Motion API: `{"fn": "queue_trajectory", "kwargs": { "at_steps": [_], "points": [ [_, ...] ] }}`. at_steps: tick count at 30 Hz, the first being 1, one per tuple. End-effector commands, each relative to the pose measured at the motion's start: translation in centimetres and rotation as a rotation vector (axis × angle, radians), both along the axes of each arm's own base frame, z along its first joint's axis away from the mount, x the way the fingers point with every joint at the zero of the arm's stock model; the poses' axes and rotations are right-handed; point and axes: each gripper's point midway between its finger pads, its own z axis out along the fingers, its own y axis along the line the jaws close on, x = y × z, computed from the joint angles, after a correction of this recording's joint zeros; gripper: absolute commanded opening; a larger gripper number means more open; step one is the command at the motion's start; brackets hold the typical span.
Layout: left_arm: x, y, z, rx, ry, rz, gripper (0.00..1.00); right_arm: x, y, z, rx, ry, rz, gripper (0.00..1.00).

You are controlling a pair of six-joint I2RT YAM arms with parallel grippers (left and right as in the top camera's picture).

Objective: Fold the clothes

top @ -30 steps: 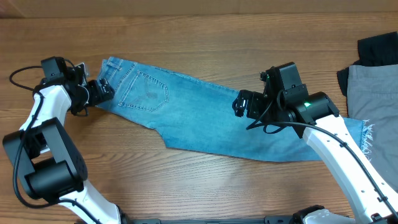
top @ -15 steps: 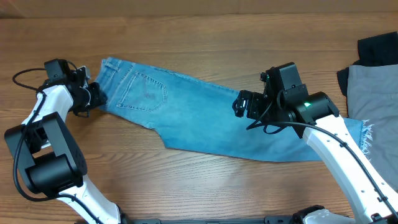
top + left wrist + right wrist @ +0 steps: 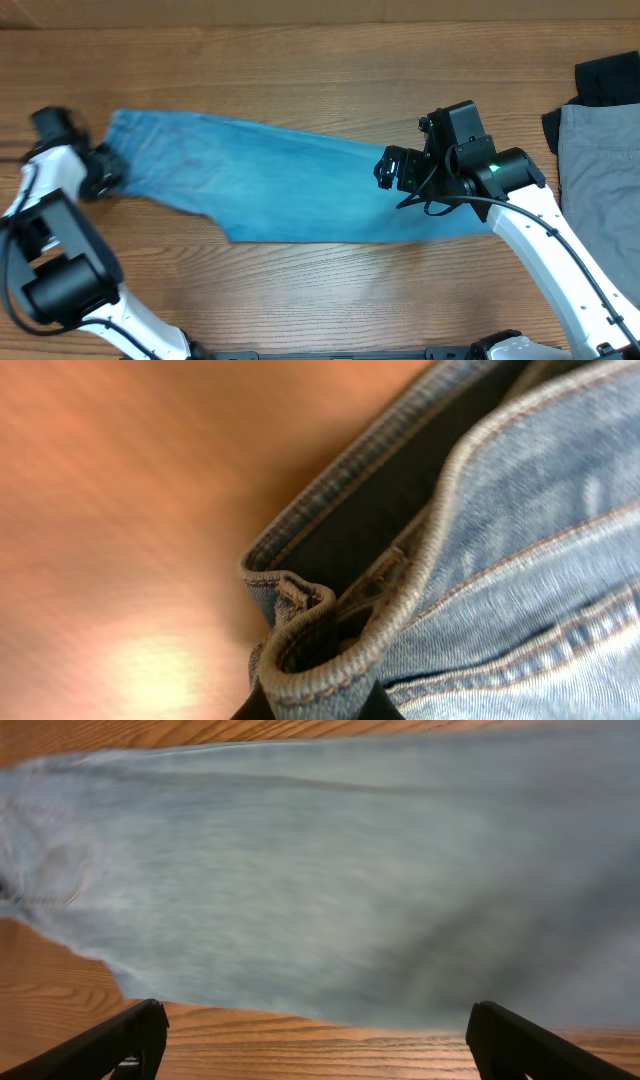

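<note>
At the table's left end: the left gripper (image 3: 100, 175) is clamping shut on the jeans (image 3: 290, 190), pinching a corner of the waistband (image 3: 400, 610) between its fingers.
Jeans: they are lying flat on the wooden table (image 3: 330, 300), stretching across its middle, and they are showing blurred in the overhead view.
Long axis: it is running left to right and tilting slightly toward the near edge on the right. The waistband end is sitting at the left; the leg end is disappearing under the right arm.
Right gripper (image 3: 390, 168): it is hanging wide open above the leg section, holding nothing, with cloth directly beneath it.
Nearer arm: the left one is gripping the waistband end, while the right one is hovering over the other half, the leg end lying further to its right.
Next move, my guess: the right gripper is going to need to drop and catch the leg end so the length can fold onto itself.
Other clothes: grey trousers (image 3: 600, 170) and a black garment (image 3: 605, 75) are waiting at the far right edge, well apart from the left gripper.
Writing: none is showing. No brand tag or label is coming through, only tan stitching along the waistband.
</note>
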Motion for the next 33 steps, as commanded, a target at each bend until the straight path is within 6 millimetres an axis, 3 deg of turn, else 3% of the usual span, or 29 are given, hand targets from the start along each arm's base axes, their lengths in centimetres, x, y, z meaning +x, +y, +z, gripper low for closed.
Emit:
{"fn": "queue_trajectory", "kwargs": {
  "at_steps": [1, 5, 7, 9, 10, 14, 16, 22, 24, 27, 31, 33],
  "points": [
    [-6.7, 6.2, -1.8, 0.051, 0.128, 0.324, 0.04, 0.4, -0.1, -0.1, -0.015, -0.009, 0.006, 1.00],
    [-8.9, 8.3, -1.3, 0.045, 0.135, 0.394, 0.07, 0.7, -0.5, -1.3, -0.050, 0.015, -0.005, 1.00],
    [-9.0, 8.7, -0.9, 0.032, 0.120, 0.407, 0.31, 0.9, -0.8, -2.2, -0.078, 0.033, -0.014, 1.00],
    [-8.2, 8.8, -0.4, 0.009, 0.087, 0.375, 0.87, 1.5, -1.5, -2.9, -0.122, 0.031, -0.034, 1.00],
    [-7.4, 8.7, 0.0, -0.006, 0.057, 0.338, 0.98, 2.1, -2.0, -3.1, -0.150, 0.015, -0.050, 1.00],
    [-5.3, 8.4, 1.6, -0.019, 0.015, 0.290, 1.00, 4.6, -3.3, -2.4, -0.182, -0.083, -0.110, 1.00],
    [-4.5, 8.1, 2.7, -0.018, 0.015, 0.271, 0.98, 6.1, -4.2, -1.7, -0.179, -0.136, -0.149, 0.89],
    [-1.4, 6.7, 6.5, -0.039, -0.034, 0.198, 0.98, 9.4, -8.7, -0.9, -0.164, -0.215, -0.272, 0.92],
    [-0.1, 5.7, 7.9, -0.047, -0.054, 0.157, 0.99, 10.3, -10.5, -1.7, -0.135, -0.198, -0.306, 0.90],
    [2.1, 3.2, 9.4, -0.061, -0.075, 0.086, 1.00, 11.8, -11.1, -3.5, -0.012, -0.179, -0.257, 0.89],
    [3.5, 0.7, 9.3, -0.049, -0.060, 0.001, 1.00, 13.3, -11.8, -5.8, 0.079, -0.153, -0.259, 0.86],
    [3.9, -0.4, 9.3, -0.028, -0.041, -0.024, 1.00, 14.0, -11.8, -7.2, 0.099, -0.148, -0.248, 0.80]
  ]
}}
